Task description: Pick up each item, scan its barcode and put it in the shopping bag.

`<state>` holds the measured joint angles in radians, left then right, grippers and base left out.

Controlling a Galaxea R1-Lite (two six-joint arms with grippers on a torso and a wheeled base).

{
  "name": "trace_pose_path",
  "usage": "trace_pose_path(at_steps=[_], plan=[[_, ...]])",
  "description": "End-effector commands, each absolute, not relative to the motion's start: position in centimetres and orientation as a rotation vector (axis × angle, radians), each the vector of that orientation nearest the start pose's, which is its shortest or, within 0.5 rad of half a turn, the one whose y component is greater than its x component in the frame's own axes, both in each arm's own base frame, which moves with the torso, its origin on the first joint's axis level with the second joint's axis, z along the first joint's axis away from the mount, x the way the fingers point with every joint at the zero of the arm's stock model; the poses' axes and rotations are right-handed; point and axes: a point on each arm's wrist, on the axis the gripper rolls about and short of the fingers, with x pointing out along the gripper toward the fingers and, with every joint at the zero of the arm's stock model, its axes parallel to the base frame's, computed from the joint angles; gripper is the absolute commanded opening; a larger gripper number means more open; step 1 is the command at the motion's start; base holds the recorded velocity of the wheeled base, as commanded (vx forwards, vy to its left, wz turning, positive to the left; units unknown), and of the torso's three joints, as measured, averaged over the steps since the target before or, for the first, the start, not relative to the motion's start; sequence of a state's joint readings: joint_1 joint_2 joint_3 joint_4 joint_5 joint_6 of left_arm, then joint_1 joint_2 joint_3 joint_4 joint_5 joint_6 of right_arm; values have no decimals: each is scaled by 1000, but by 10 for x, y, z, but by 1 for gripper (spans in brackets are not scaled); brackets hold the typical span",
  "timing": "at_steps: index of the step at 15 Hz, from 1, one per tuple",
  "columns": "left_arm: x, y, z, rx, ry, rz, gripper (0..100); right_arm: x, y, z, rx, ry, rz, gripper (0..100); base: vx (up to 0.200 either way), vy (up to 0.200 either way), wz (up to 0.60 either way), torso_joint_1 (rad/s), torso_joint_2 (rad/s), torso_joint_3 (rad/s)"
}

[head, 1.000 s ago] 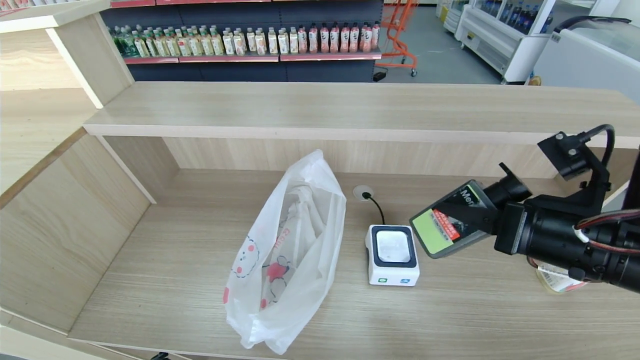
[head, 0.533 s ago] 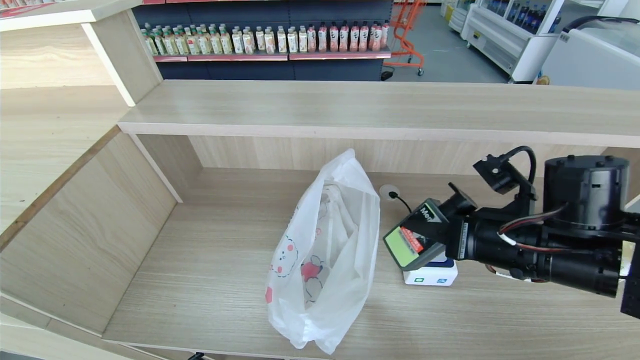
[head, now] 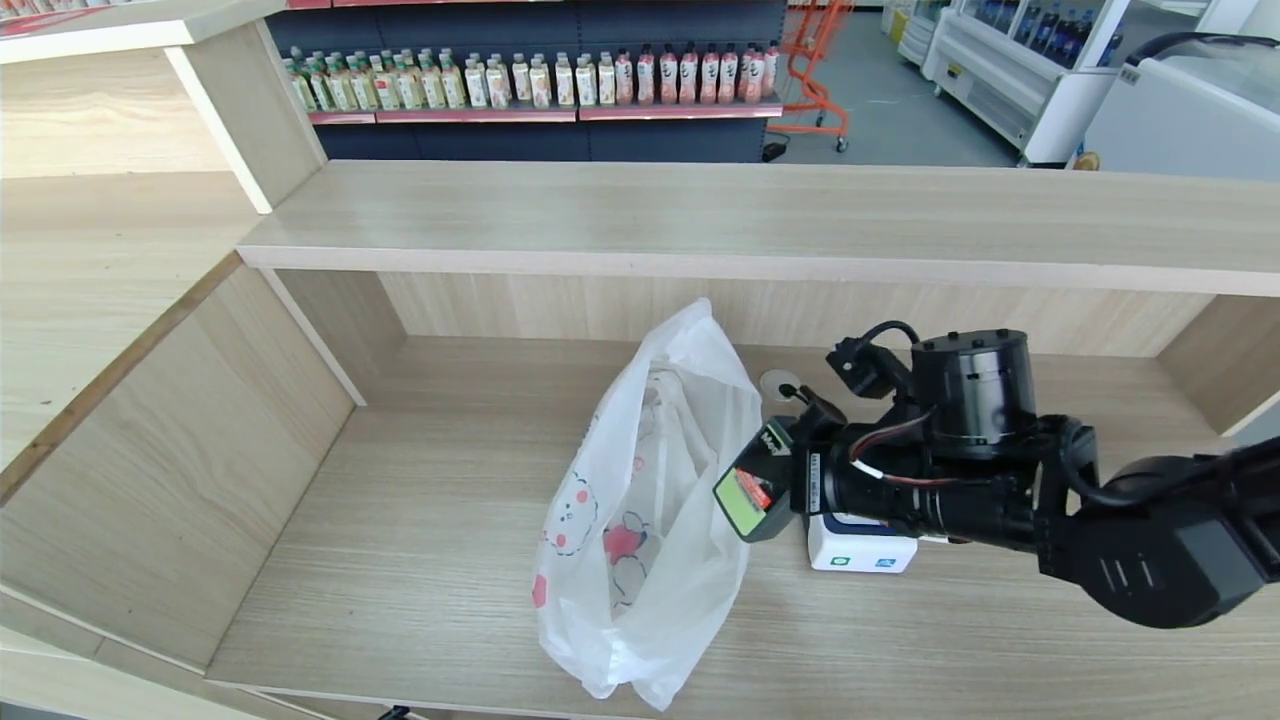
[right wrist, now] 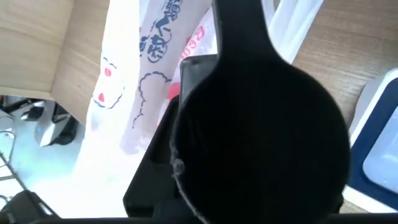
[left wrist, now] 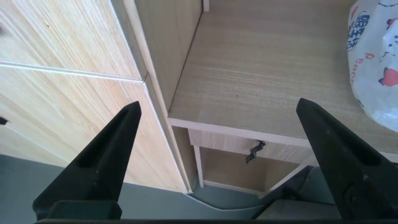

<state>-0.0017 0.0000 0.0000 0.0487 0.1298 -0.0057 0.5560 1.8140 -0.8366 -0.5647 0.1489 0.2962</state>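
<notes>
A white plastic shopping bag point(head: 650, 500) with a cartoon bear print stands open on the wooden counter point(head: 420, 560). My right gripper point(head: 787, 468) is shut on a dark box point(head: 752, 484) with a green and red label. It holds the box in the air right at the bag's right side, near the bag's upper half. The right arm hides most of the white barcode scanner point(head: 860, 548) behind the box. The right wrist view has the bag point(right wrist: 137, 81) and the scanner point(right wrist: 380, 163) close by. My left gripper point(left wrist: 217, 168) hangs open and holds nothing, over the counter's front left corner.
A raised wooden ledge point(head: 740, 215) runs along the back of the counter, and a side panel point(head: 170, 450) closes it on the left. The scanner's cable goes into a round hole point(head: 778, 385) behind it. A corner of the bag point(left wrist: 376, 62) lies near the left gripper.
The head camera swung to the left early on. My right arm has carried the dark box leftward from beside the scanner, passing over it, to the bag's right side.
</notes>
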Motion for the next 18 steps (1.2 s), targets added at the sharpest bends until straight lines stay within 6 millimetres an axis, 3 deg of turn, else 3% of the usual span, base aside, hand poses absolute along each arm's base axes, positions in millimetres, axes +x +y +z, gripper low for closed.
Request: trace_pose_path(at_steps=[1,5,11,12,15,18], plan=[[-23,3,70,-3,50,129,100,290,197,127,113,527,625,0,0,0,0,0,0,0],[-23,3,70,-3,50,129,100,316,219,111,12,450,666,0,0,0,0,0,0,0],[-23,3,70,-3,50,131,100,326,235,92,-250,344,741,0,0,0,0,0,0,0],[-23,3,70,-3,50,129,100,325,235,91,-287,333,748,100,0,0,0,0,0,0],[-23,3,70,-3,50,129,100,327,237,104,-171,297,738,100,0,0,0,0,0,0],[-23,3,70,-3,50,129,100,318,230,138,81,302,723,100,0,0,0,0,0,0]])
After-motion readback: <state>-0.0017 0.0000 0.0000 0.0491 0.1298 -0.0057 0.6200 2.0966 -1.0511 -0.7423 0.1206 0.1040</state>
